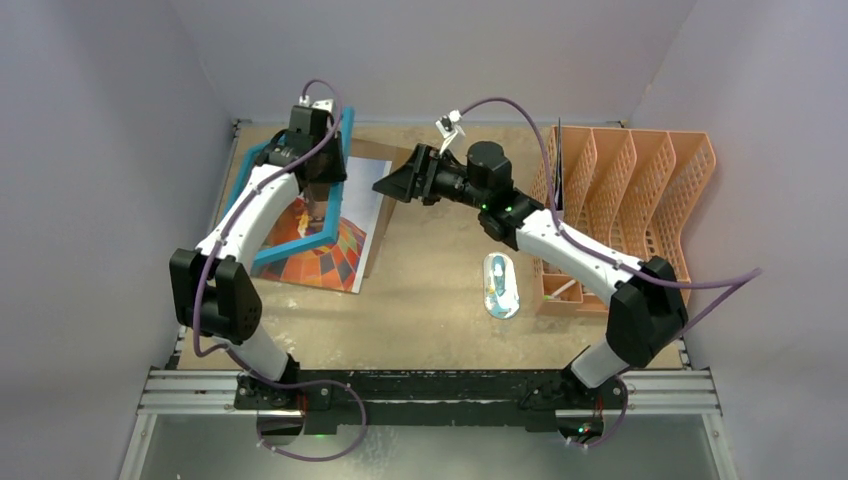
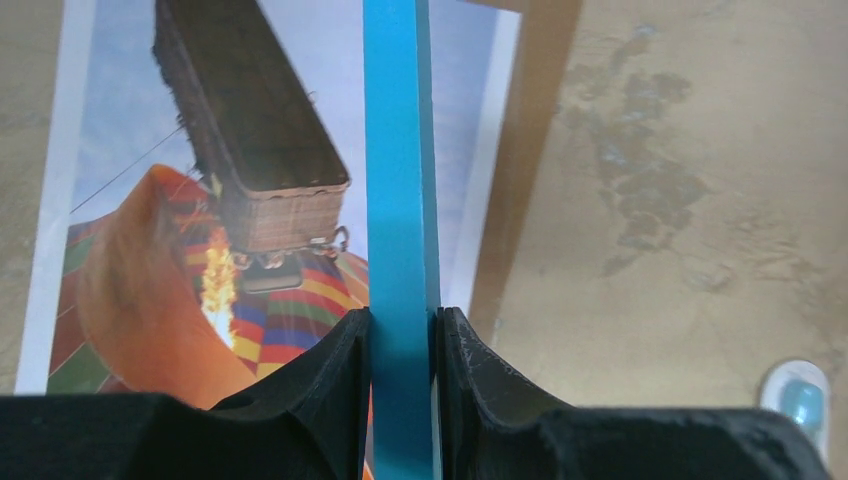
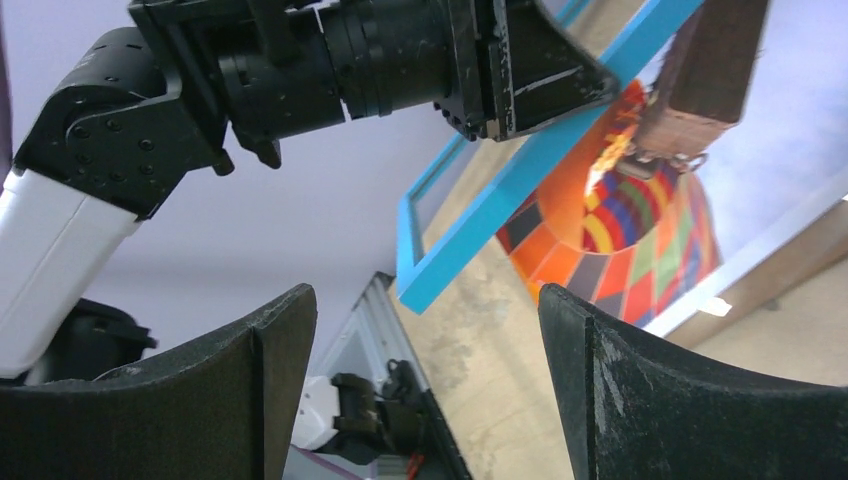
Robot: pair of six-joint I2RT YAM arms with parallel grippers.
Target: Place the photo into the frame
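1. Frame (image 2: 400, 150), held rail: my left gripper (image 2: 402, 325) is clamped on one long blue rail. Its fingers (image 2: 345, 365) press against both faces of the rail, and no gap shows.
2. Axis: the rail runs straight away from the fingers, roughly parallel to the long side of the photo (image 2: 270, 150).
3. Position: the photo lies face up on the table (image 1: 440, 300) directly beneath the held rail, with print showing on both sides of it and clear of the fingers. The frame slants above it, gripped side raised. I cannot tell whether the opposite rail rests on the table.
4. Backing board (image 2: 530, 150): a brown strip juts out from beneath the photo's right edge.
5. Right gripper (image 3: 425, 300): spread wide and holding nothing, it hovers off the table just past the backing board and faces the frame and photo.
6. Judgement: with my left arm committed to the frame, the right is the nearer free arm for the photo. The blue front faces up, so I expect the print must go in from the frame's other side.
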